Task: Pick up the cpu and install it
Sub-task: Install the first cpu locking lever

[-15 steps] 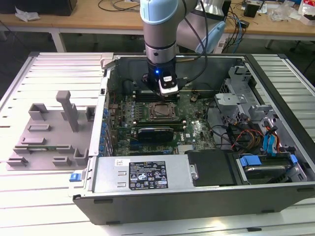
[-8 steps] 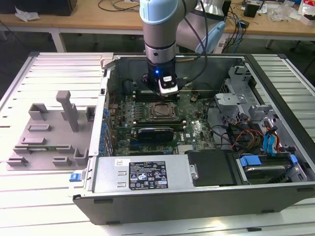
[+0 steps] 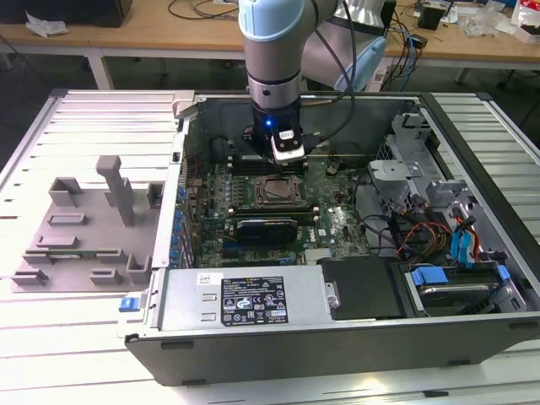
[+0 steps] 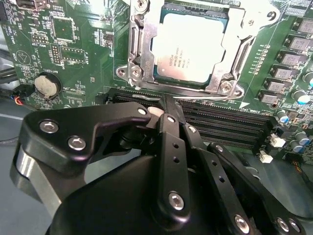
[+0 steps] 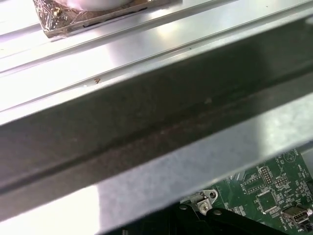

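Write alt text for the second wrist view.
A flat square chip with a shiny silver top, the cpu, sits in the metal-framed socket on the green motherboard. The black gripper hangs beside it above the black memory slots.

Arm [image 3: 274, 42]: pale blue-grey, one unit, descends vertically in the exterior view, wrist pointing straight down, blue light lit on the wrist. Claw [image 4: 166, 105]: black linkage fingers [image 4: 172, 147] drawn together at their tips in the second wrist view, nothing between them.
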Controlling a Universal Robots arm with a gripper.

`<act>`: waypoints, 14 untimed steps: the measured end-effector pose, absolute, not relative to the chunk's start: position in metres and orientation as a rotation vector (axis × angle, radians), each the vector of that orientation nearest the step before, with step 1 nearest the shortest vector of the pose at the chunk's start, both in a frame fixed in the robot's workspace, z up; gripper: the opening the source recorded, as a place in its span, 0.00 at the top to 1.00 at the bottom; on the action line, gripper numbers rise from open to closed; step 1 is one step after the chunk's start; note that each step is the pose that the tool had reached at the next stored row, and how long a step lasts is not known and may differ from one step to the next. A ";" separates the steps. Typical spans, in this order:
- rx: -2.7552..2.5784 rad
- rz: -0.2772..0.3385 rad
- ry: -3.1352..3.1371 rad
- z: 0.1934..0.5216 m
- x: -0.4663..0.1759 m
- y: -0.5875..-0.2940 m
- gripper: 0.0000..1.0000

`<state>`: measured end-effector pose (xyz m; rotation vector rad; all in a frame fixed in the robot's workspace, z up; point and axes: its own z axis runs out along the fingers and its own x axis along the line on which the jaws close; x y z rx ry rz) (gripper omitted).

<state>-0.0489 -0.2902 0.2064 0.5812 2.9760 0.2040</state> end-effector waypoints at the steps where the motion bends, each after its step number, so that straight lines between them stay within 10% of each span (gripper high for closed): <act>1: 0.581 0.204 2.976 0.206 -0.049 -0.290 0.89; 14: 0.579 0.206 2.966 0.200 -0.049 -0.294 0.89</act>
